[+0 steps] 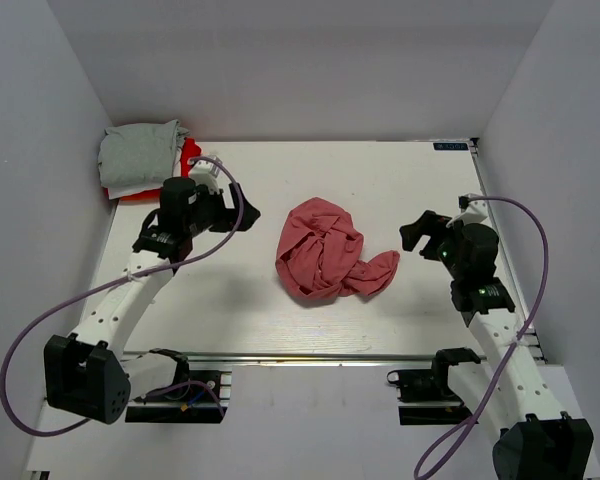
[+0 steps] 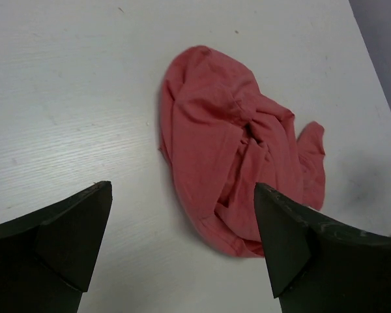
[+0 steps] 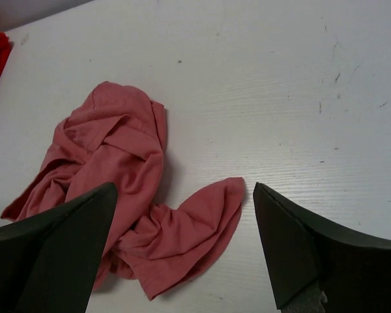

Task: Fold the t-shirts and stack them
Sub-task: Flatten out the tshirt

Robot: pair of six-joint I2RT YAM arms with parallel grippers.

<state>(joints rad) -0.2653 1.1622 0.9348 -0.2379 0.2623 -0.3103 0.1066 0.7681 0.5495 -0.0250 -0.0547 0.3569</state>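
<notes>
With left pincer (image 2: 181, 199) and right pincer (image 3: 184, 194) both spread apart and empty, grab the crumpled salmon-pink cloth t-shirt (image 1: 320, 250) lying mid white tabletop (image 1: 380, 185) from 9 and 3 o'clock and pull it flat before folding for the grey-topped folded cloth pile (image 1: 140, 155) at 10 o'clock.

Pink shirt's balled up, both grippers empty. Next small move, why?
Likely lower the right gripper onto the loose flap of the pink shirt nearest it and pinch. The shirt is crumpled, so it needs spreading before folding; the left gripper hangs open beside it.
</notes>
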